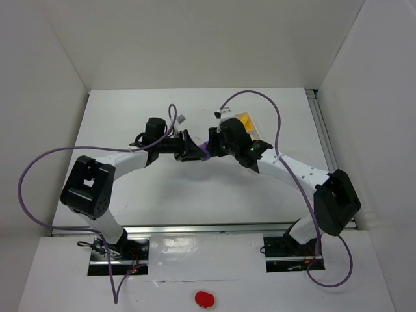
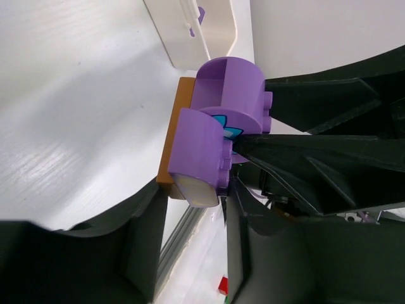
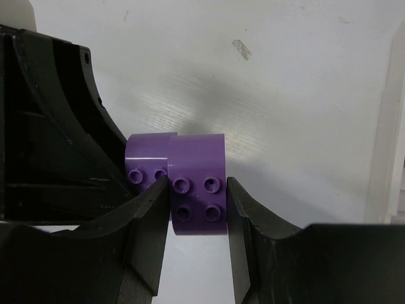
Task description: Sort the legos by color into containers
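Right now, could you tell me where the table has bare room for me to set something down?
Bare table lies between the left arm and the left wall, and in the near strip between the arms and the metal rail. The middle is crowded: the left gripper and right gripper meet on the purple bricks, beside the tray.

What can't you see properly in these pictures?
- Top view: the purple bricks are a sliver between the left gripper and right gripper.
- Top view: the right arm covers most of the white tray; a yellow brick peeks out.
- Left wrist view: the tray runs off the top edge, so its compartments can't be counted.
- Left wrist view: whether the left gripper really squeezes the bricks is unclear.
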`<state>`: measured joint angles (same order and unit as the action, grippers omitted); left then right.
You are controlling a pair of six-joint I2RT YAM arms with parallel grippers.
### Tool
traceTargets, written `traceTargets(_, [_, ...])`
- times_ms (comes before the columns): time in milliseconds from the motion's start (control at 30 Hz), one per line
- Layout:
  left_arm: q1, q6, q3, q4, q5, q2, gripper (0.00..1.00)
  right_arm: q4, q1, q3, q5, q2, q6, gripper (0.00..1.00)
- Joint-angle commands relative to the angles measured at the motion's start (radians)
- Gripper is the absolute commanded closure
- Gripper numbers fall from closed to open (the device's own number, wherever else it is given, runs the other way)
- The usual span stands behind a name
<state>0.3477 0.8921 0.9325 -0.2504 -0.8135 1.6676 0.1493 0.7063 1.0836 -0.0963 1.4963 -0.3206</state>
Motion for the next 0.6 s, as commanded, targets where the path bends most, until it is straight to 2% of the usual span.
traceTargets(0, [0.011, -0.022, 0.064, -0.040, -0.019, 0.010, 0.58, 0.012, 0.012, 0.001, 0.030, -0.054, -0.008, 0.78])
traceTargets(33, [0.011, -0.022, 0.075, -0.039, -0.019, 0.011, 0.64, 0.021, 0.012, 0.001, 0.030, -0.054, -0.008, 0.78])
traceTargets(67, [0.011, -0.033, 0.075, -0.018, -0.019, 0.011, 0.79, 0.030, 0.012, 0.001, 0.030, -0.054, -0.008, 0.78])
traceTargets(133, [0.011, -0.056, 0.109, 0.055, 0.013, 0.011, 0.95, 0.030, 0.012, -0.010, 0.020, -0.074, -0.008, 0.78])
traceTargets(167, [0.011, -0.067, 0.109, 0.089, 0.028, 0.021, 1.00, 0.039, 0.012, -0.010, 0.000, -0.074, -0.008, 0.78])
traceTargets(400, [0.002, -0.087, 0.152, 0.285, 0.160, 0.052, 1.00, 0.059, 0.012, -0.010, -0.052, -0.151, -0.020, 0.80])
traceTargets(567, [-0.007, -0.110, 0.164, 0.329, 0.217, 0.061, 1.00, 0.087, 0.012, -0.036, -0.224, -0.221, -0.077, 0.80])
